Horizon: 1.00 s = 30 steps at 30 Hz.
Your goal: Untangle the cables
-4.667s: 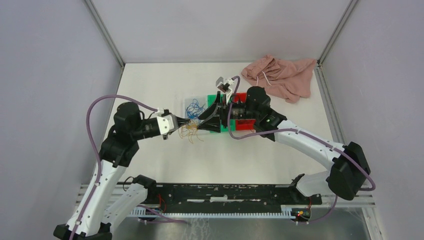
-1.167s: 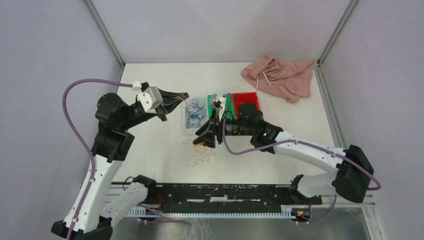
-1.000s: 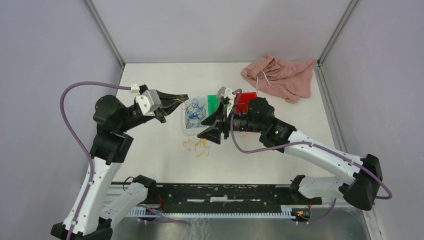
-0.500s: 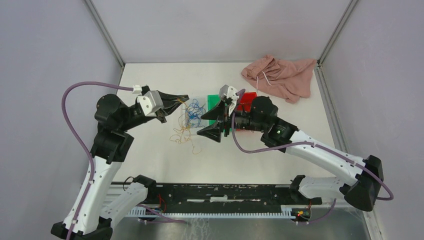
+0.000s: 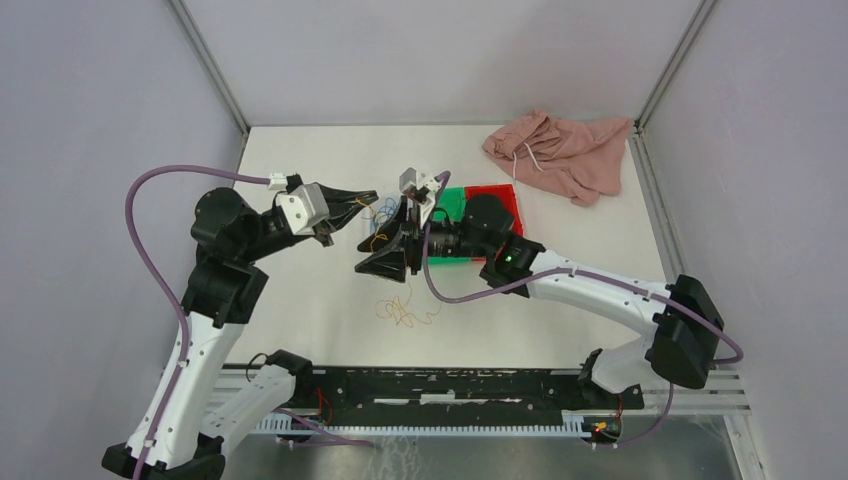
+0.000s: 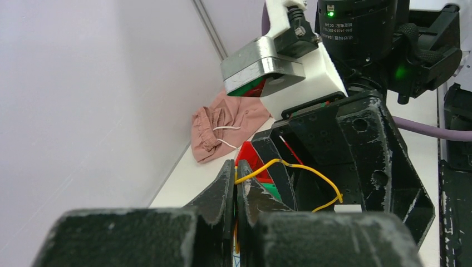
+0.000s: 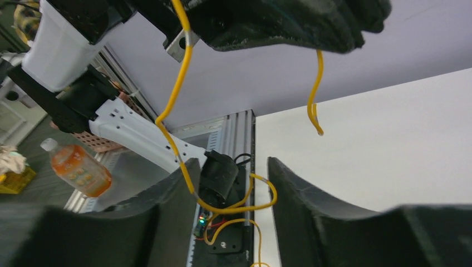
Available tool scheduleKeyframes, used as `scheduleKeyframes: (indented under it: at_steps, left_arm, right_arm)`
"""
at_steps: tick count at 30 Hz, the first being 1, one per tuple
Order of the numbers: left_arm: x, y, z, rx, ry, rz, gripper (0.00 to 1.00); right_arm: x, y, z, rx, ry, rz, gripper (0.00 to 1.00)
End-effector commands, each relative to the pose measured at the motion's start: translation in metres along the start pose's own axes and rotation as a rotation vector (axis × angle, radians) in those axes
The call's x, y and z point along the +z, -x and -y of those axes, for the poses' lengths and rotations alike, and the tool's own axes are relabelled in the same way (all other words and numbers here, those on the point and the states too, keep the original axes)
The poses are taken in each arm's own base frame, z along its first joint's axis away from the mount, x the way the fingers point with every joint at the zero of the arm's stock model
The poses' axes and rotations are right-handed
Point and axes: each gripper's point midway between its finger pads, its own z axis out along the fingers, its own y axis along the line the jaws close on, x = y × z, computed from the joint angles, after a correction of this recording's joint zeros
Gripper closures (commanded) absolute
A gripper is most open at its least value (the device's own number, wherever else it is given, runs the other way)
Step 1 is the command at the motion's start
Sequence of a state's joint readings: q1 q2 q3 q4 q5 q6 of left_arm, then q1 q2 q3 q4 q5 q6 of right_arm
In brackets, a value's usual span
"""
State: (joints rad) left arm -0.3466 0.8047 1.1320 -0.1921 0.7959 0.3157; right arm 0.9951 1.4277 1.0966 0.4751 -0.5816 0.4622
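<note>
From above, the green bin (image 5: 452, 199) and red bin (image 5: 497, 197) sit side by side. The right arm (image 5: 590, 290) hides part of them, so I cannot tell what is inside. Loose yellow cables (image 5: 404, 312) lie on the table (image 5: 300, 310).

Left wrist: the left gripper (image 6: 235, 167) pinches a yellow cable (image 6: 278, 163).

Right wrist: the right gripper (image 7: 231, 183) is spread apart, with a yellow cable hanging between its fingers.
</note>
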Motion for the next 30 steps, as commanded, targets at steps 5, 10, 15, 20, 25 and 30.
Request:
scheduleKeyframes:
  at_steps: [5, 10, 15, 20, 25, 30]
  left_arm:
    - [0.001, 0.019, -0.004, 0.077, -0.009, 0.04, 0.97]
    - [0.003, 0.036, -0.013, 0.11, 0.002, 0.061, 0.97]
    - [0.004, 0.053, -0.019, 0.141, 0.012, 0.084, 0.97]
    - [0.002, 0.065, -0.023, 0.166, 0.025, 0.1, 0.97]
    - [0.001, 0.08, -0.031, 0.215, 0.048, 0.118, 0.97]
    - [0.002, 0.091, -0.035, 0.233, 0.053, 0.131, 0.97]
  right_arm:
    - [0.016, 0.011, -0.018, 0.092, 0.138, 0.089, 0.67]
    - [0.019, -0.03, 0.004, 0.165, 0.1, 0.06, 0.78]
    - [0.02, -0.066, 0.029, 0.209, 0.013, 0.018, 0.87]
    - [0.02, -0.088, 0.041, 0.227, -0.02, -0.017, 0.86]
    - [0.02, -0.109, 0.046, 0.233, -0.036, -0.07, 0.83]
    - [0.026, -0.118, 0.04, 0.228, -0.025, -0.088, 0.8]
